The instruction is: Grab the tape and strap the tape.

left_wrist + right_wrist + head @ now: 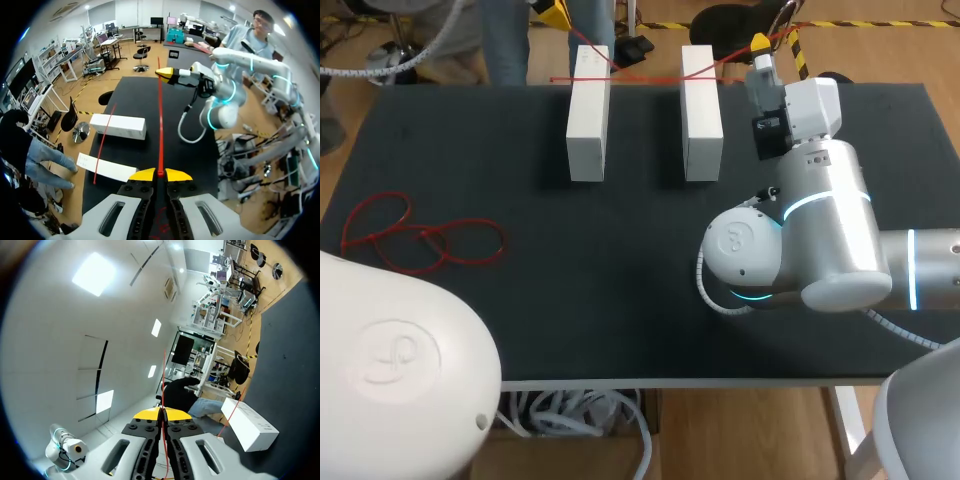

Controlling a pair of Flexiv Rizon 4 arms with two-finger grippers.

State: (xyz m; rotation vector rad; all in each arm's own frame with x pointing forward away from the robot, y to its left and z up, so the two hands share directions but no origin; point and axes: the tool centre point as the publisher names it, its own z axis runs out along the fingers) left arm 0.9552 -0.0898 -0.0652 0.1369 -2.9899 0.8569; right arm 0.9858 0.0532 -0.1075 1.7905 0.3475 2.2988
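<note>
Right claw [160,413] upturned, tight on tape [164,375]

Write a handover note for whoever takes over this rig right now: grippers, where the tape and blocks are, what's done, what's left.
Left gripper: shut on the red tape.
Right gripper: shut on the same tape, which hangs slack between the two over the table.
A strand of tape lies across the tops of the two white blocks, which stand side by side, apart.
A loose red tangle lies on the table's left side.
Done: tape grabbed.
Left: strapping; no wrap or knot around the blocks shows yet.
</note>
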